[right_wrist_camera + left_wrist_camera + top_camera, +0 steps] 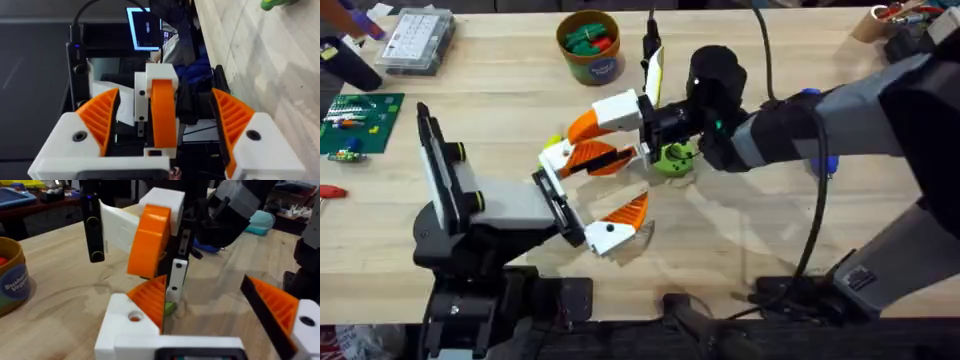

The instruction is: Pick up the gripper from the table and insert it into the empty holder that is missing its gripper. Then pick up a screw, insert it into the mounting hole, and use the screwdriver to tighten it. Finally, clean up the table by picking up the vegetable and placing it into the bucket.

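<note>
Left gripper (632, 182) was raised over the table (790, 240) at centre, its white-mounted orange fingers (277, 302) spread wide and gripping nothing. Right gripper (164, 95) reached in from the far right, rolled on its side just beyond the left one, its own orange fingers (97, 117) likewise parted and holding nothing. In the right wrist view, a white-and-orange finger showed in the gap between them; whether it touched either pad could not be told. The vegetable (672, 158), small and green, sat on the wood under the right arm's wrist, just beside both grippers. The bucket (603, 68) stood upright near the table's far edge, well apart from the vegetable, with green and red items already inside.
</note>
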